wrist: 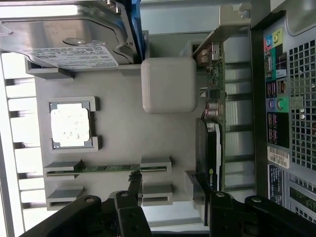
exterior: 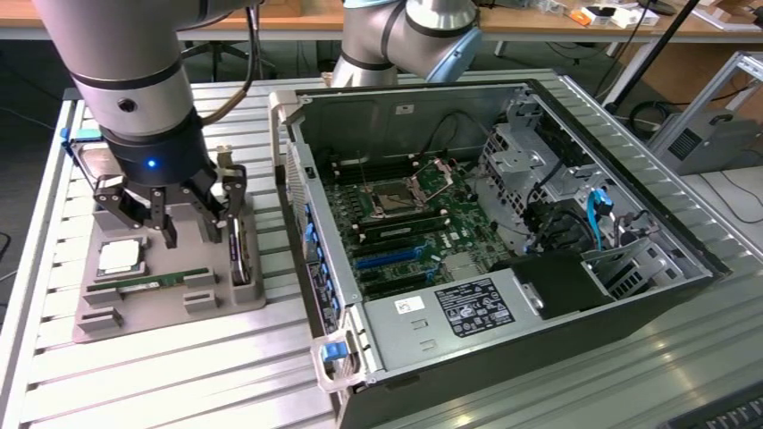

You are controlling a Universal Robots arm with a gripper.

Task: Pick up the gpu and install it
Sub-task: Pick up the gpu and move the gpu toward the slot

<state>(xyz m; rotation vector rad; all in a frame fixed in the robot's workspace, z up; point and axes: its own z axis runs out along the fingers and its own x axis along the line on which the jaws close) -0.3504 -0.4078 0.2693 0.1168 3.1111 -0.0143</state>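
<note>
Gripper (exterior: 191, 214) hangs spread and empty over the grey parts tray (exterior: 143, 315) at the exterior view's left; I see the gpu (exterior: 242, 255) on edge along the tray's right side, just right of the jaws, long axis running up-frame

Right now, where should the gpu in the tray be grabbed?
Take the gpu along its upper long edge, coming straight down. It stands on edge in the gray tray, so both faces look free for the open claw to pinch.
</note>
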